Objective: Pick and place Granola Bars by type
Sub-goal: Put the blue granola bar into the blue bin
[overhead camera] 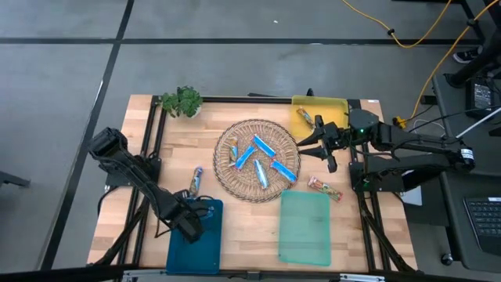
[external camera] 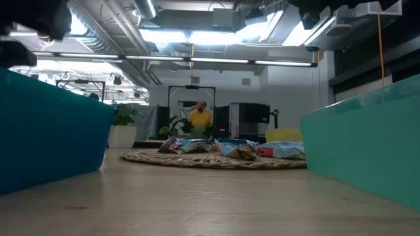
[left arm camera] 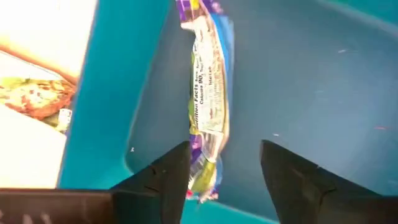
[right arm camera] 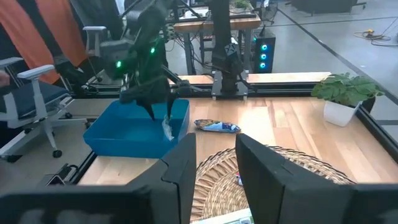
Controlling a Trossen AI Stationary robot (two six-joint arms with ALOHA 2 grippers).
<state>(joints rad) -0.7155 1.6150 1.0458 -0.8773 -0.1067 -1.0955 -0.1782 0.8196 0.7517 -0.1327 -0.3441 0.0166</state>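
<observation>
My left gripper (overhead camera: 188,225) (left arm camera: 225,149) hovers open over the blue tray (overhead camera: 205,249). A silvery-blue granola bar (left arm camera: 208,99) reaches forward from between its fingers over the tray's floor. In the right wrist view this bar (right arm camera: 168,127) shows below the left gripper, at the tray's wall. My right gripper (overhead camera: 327,155) (right arm camera: 214,146) is open at the right rim of the woven mat (overhead camera: 235,182). Several blue bars (overhead camera: 262,160) lie on the mat. One bar (overhead camera: 196,178) lies on the table left of the mat, an orange-brown one (overhead camera: 323,188) right of it, and another (overhead camera: 307,117) in the yellow tray (overhead camera: 333,106). My left gripper stands open, pointing down, with the bar's near end (left arm camera: 200,180) close beside one finger (left arm camera: 177,168). Whether that finger touches the wrapper, I cannot tell. The bar runs along the fingers, not across them.
A green tray (overhead camera: 305,227) lies at the near edge, right of the blue one. A potted green sprig (overhead camera: 182,102) stands at the far left corner. Bare wood shows between mat and trays. Beyond the table a person in yellow (external camera: 200,118) stands far off.
</observation>
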